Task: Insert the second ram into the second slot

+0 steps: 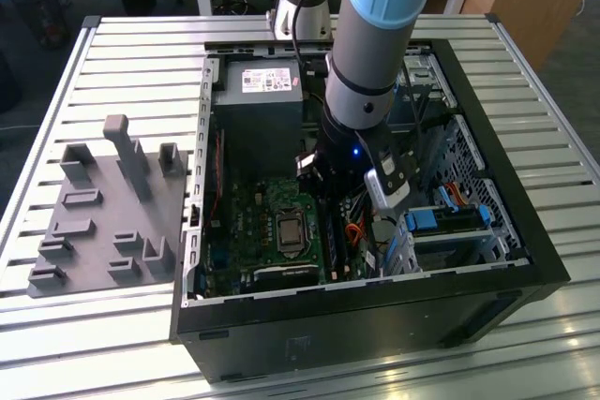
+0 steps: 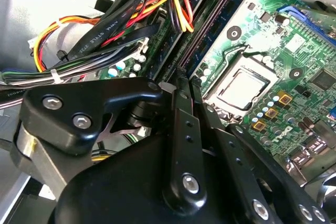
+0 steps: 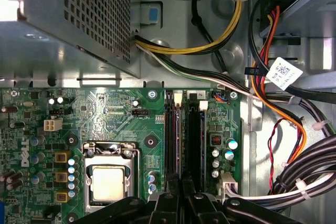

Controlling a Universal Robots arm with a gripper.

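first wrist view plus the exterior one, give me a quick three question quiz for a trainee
1. True or false: the CPU socket sits beside the memory slots on the motherboard.
2. The end effector is nearest the: A memory slots, B power supply, C drive bays.
3. Fill in: the grey fixture plate lies on the exterior view's ____ of the computer case.
Key: 1 true; 2 A; 3 left.

Grey arm, light-blue joint caps
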